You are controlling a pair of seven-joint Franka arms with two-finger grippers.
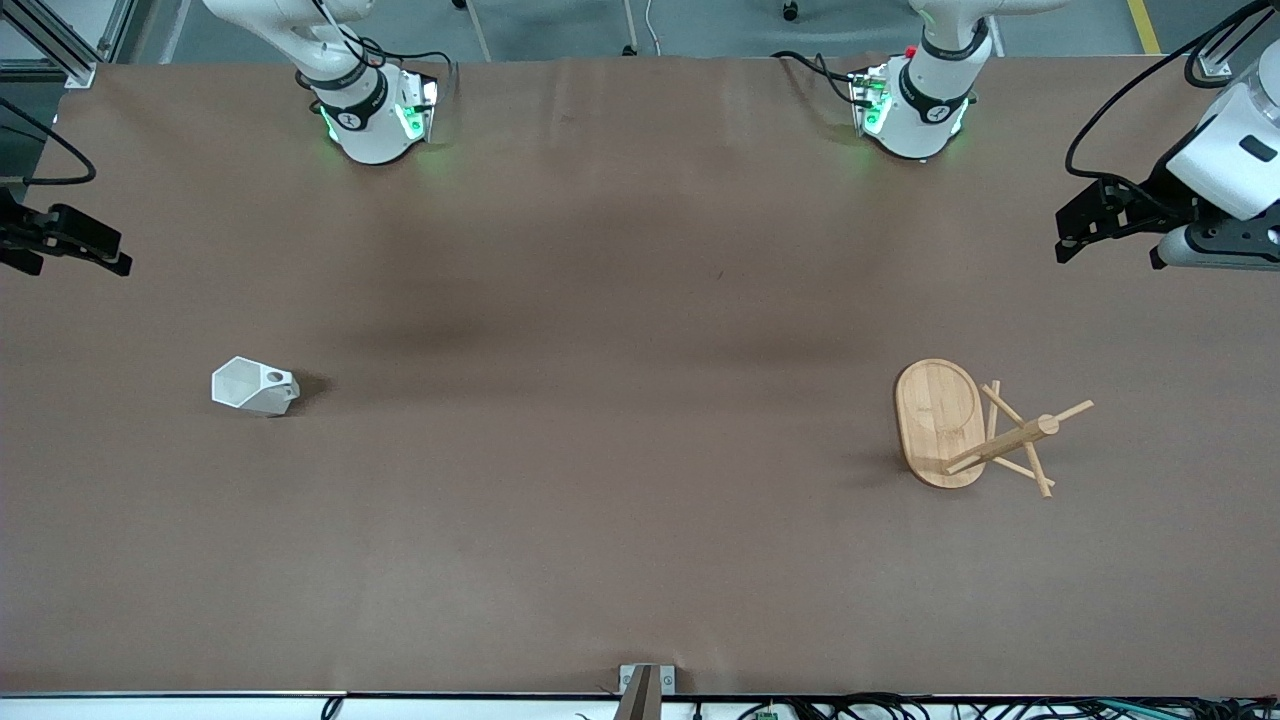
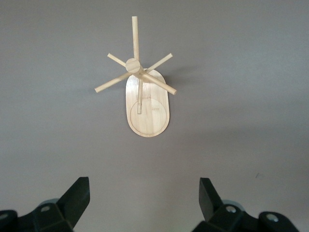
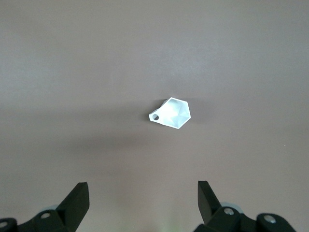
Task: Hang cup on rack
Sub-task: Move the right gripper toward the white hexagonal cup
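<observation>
**Cup and rack stand apart, both grippers spread and high at the table's ends**

In the front view, the brown table [image 1: 620, 250] carries two things. The white faceted cup [image 1: 255, 387] sits upright toward the right arm's end, about midway between the edge where the arm bases stand and the edge nearest the front camera, its blocky handle with the round hole turned toward the middle of the table. The bamboo rack [image 1: 960, 425] stands toward the left arm's end, at about the same depth, well apart from the cup; its oval base, central post and slanted pegs carry nothing. The right gripper [image 1: 70, 245] hangs over the table's end edge on the right arm's side, clear of the cup. The left gripper [image 1: 1105, 225] hangs over the table near the end edge on the left arm's side, clear of the rack.

In the left wrist view, the left gripper [image 2: 144, 195] has its fingers [image 2: 77, 195] spread wide with nothing between them. The rack [image 2: 147, 108] lies well below it, seen from above, no cup on any peg.

In the right wrist view, the right gripper [image 3: 143, 197] also has its fingers [image 3: 76, 198] spread wide and empty. The cup [image 3: 173, 112] stands on the table well below, untouched.
</observation>
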